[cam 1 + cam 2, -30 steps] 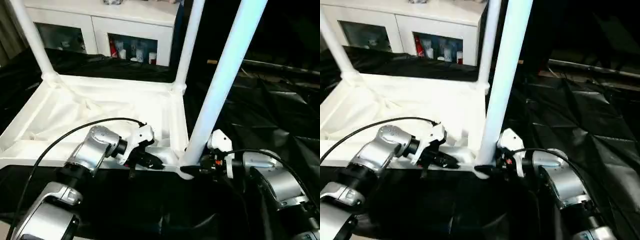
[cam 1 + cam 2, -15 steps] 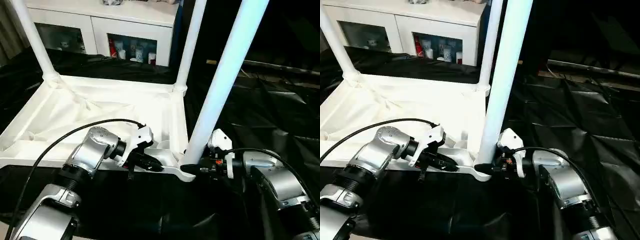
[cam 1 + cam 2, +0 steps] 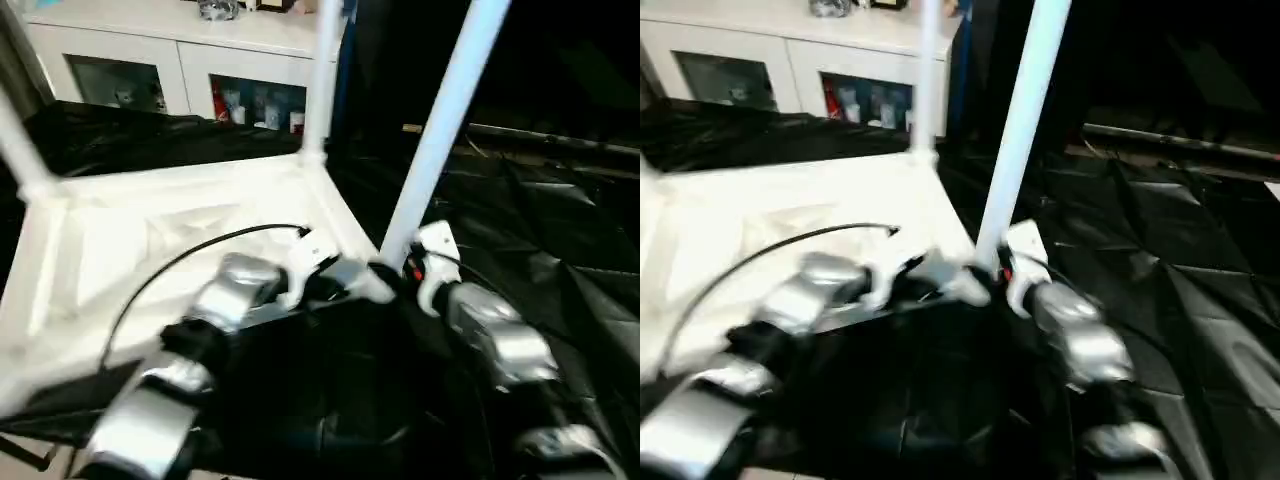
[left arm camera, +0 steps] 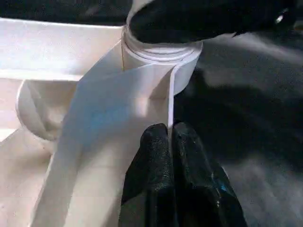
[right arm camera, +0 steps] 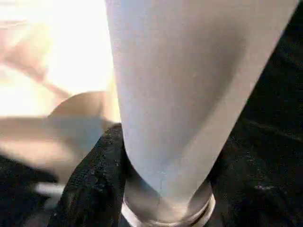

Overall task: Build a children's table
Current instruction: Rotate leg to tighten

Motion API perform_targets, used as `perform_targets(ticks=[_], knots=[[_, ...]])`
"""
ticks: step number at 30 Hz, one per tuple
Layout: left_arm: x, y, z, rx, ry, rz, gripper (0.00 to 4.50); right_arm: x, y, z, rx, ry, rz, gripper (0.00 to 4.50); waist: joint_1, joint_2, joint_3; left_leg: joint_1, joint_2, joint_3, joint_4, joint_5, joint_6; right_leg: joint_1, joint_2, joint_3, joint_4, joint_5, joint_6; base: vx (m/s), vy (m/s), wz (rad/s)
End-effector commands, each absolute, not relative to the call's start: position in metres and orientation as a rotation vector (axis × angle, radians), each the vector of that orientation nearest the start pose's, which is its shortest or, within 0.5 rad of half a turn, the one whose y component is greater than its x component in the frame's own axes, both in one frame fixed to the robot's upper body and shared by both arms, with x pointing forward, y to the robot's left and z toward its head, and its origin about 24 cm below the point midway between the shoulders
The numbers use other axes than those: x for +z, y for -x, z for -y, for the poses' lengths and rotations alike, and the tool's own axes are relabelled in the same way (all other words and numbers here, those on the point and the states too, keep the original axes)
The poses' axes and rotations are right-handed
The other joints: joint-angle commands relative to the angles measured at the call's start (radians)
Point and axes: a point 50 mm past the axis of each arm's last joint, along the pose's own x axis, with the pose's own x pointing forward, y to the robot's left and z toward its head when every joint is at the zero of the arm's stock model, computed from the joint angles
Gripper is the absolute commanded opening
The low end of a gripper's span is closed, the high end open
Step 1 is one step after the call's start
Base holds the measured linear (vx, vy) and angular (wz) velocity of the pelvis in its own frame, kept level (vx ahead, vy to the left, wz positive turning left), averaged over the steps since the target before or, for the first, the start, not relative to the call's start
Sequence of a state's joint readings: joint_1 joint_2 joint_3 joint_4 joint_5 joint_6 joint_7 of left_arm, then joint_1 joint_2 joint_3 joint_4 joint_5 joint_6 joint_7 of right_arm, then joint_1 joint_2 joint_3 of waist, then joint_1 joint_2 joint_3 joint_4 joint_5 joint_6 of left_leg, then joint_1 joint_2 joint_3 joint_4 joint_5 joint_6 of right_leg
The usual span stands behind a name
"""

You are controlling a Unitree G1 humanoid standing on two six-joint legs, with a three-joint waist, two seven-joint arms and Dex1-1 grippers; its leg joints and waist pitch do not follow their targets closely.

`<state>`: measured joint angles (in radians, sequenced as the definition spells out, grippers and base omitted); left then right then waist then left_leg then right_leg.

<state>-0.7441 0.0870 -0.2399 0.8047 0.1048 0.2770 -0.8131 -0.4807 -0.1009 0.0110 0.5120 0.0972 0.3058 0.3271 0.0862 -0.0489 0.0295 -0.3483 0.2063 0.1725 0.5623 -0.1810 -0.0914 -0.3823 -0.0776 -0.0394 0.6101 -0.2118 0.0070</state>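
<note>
The children's table lies upside down, its white tabletop ribbed side up on the black drape. A white tube leg stands in the near right corner socket. My right gripper is shut on this leg just above the socket, with a black finger pressed against the tube. My left gripper is shut on the tabletop's thin rim right beside that corner. Two more legs stand in the far corners.
A white cabinet with glass doors stands behind the work table. Wrinkled black drape covers the surface to the right. A black cable arcs from my left forearm over the tabletop.
The tabletop has swung away and to the left, its near right corner now farther from me. Both grippers went with it. The right gripper's fingers have narrowed onto the leg.
</note>
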Motion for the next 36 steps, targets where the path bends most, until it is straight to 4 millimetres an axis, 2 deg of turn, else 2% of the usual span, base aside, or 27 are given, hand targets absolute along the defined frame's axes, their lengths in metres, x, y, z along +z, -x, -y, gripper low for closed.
perform_targets(ticks=[1, 4, 7, 8, 9, 11, 13, 18, 20, 22, 24, 26, 31, 35, 36], knots=[[0.050, -0.343, -0.041, -1.036, -0.260, -0.450, 0.00, -0.005, -0.315, 0.108, 0.404, -0.037, -0.545, 2.06, -0.002, 0.008, -0.033, 0.006, 0.019, -0.008, -0.075, -0.307, -0.031, 0.019, -0.058, 0.035, -0.100, -0.348, -0.132, 0.000, 0.000, 0.00], [0.051, -0.342, -0.031, -1.060, -0.264, -0.434, 0.00, 0.001, -0.320, 0.091, 0.441, -0.020, -0.505, 2.06, -0.003, 0.010, -0.033, 0.004, 0.019, -0.008, -0.077, -0.315, -0.031, 0.020, -0.057, 0.035, -0.101, -0.329, -0.130, 0.000, 0.000, 0.00], [0.051, -0.342, -0.031, -1.063, -0.269, -0.431, 0.00, 0.003, -0.322, 0.088, 0.456, -0.019, -0.496, 2.06, -0.002, 0.008, -0.033, 0.004, 0.019, -0.008, -0.077, -0.322, -0.024, 0.020, -0.058, 0.036, -0.102, -0.331, -0.126, 0.000, 0.000, 0.00], [0.051, -0.343, -0.033, -1.068, -0.274, -0.429, 0.00, 0.005, -0.322, 0.087, 0.475, -0.055, -0.488, 2.40, 0.000, 0.006, -0.033, 0.003, 0.018, -0.007, -0.077, -0.317, -0.019, 0.021, -0.058, 0.036, -0.102, -0.333, -0.126, 0.000, 0.000, 0.00], [0.051, -0.343, -0.037, -1.070, -0.277, -0.428, 0.00, 0.006, -0.322, 0.088, 0.497, -0.083, -0.485, 2.74, 0.001, 0.006, -0.032, 0.003, 0.020, -0.007, -0.078, -0.318, -0.015, 0.021, -0.059, 0.036, -0.103, -0.341, -0.124, 0.000, 0.000, 0.00], [0.051, -0.343, -0.039, -1.085, -0.282, -0.420, 0.00, 0.007, -0.321, 0.090, 0.522, -0.080, -0.479, 2.74, 0.001, 0.005, -0.032, 0.003, 0.020, -0.007, -0.079, -0.317, -0.012, 0.020, -0.060, 0.036, -0.104, -0.346, -0.123, 0.000, 0.000, 0.00], [0.051, -0.342, -0.041, -1.104, -0.284, -0.422, 0.00, 0.008, -0.321, 0.092, 0.547, -0.056, -0.474, 3.08, 0.001, 0.005, -0.032, 0.001, 0.020, -0.007, -0.080, -0.312, -0.010, 0.021, -0.060, 0.036, -0.104, -0.343, -0.122, 0.000, 0.000, 0.00], [0.048, -0.339, -0.054, -1.179, -0.286, -0.450, 0.00, 0.017, -0.309, 0.102, 0.794, 0.037, -0.410, 3.08, 0.008, 0.003, -0.033, -0.002, 0.021, -0.004, -0.075, -0.265, 0.014, 0.029, -0.060, 0.037, -0.100, -0.277, -0.131, 0.000, 0.000, 0.00], [0.047, -0.337, -0.060, -1.213, -0.299, -0.444, 0.00, 0.023, -0.302, 0.110, 0.896, 0.062, -0.380, 3.08, 0.011, 0.002, -0.036, -0.005, 0.023, -0.004, -0.073, -0.230, 0.025, 0.036, -0.060, 0.036, -0.094, -0.220, -0.143, 0.000, 0.000, 0.00], [0.047, -0.335, -0.064, -1.245, -0.294, -0.455, 0.00, 0.027, -0.298, 0.116, 0.945, 0.070, -0.369, 3.08, 0.010, 0.003, -0.037, -0.005, 0.022, -0.002, -0.070, -0.205, 0.037, 0.035, -0.058, 0.035, -0.087, -0.157, -0.167, 0.000, 0.000, 0.00], [0.048, -0.328, -0.071, -1.348, -0.299, -0.445, 0.00, 0.034, -0.291, 0.127, 1.039, 0.090, -0.362, 3.08, 0.013, 0.003, -0.039, -0.006, 0.024, -0.002, -0.066, -0.174, 0.052, 0.043, -0.058, 0.034, -0.079, -0.089, -0.190, 0.000, 0.000, 0.00], [0.051, -0.318, -0.080, -1.472, -0.267, -0.453, 0.00, 0.038, -0.284, 0.137, 1.115, 0.109, -0.366, 3.08, 0.011, 0.006, -0.040, -0.007, 0.026, -0.003, -0.066, -0.166, 0.064, 0.044, -0.059, 0.033, -0.072, -0.051, -0.208, 0.000, 0.000, 0.00], [0.052, -0.313, -0.089, -1.525, -0.264, -0.484, 0.00, 0.040, -0.275, 0.143, 1.199, 0.120, -0.391, 3.08, 0.008, 0.006, -0.042, -0.002, 0.025, 0.002, -0.058, -0.127, 0.087, 0.043, -0.054, 0.033, -0.062, 0.044, -0.254, 0.000, 0.000, 0.00], [0.052, -0.310, -0.095, -1.540, -0.265, -0.494, 0.00, 0.038, -0.267, 0.142, 1.270, 0.109, -0.433, 3.08, 0.011, 0.005, -0.036, -0.001, 0.027, 0.003, -0.063, -0.173, 0.074, 0.042, -0.057, 0.033, -0.070, -0.045, -0.247, 0.000, 0.000, 0.00], [0.052, -0.309, -0.096, -1.543, -0.263, -0.496, 0.00, 0.038, -0.265, 0.141, 1.287, 0.100, -0.443, 2.86, 0.011, 0.006, -0.036, 0.000, 0.027, 0.003, -0.064, -0.188, 0.065, 0.040, -0.059, 0.034, -0.073, -0.081, -0.241, 0.000, 0.000, 0.00]])
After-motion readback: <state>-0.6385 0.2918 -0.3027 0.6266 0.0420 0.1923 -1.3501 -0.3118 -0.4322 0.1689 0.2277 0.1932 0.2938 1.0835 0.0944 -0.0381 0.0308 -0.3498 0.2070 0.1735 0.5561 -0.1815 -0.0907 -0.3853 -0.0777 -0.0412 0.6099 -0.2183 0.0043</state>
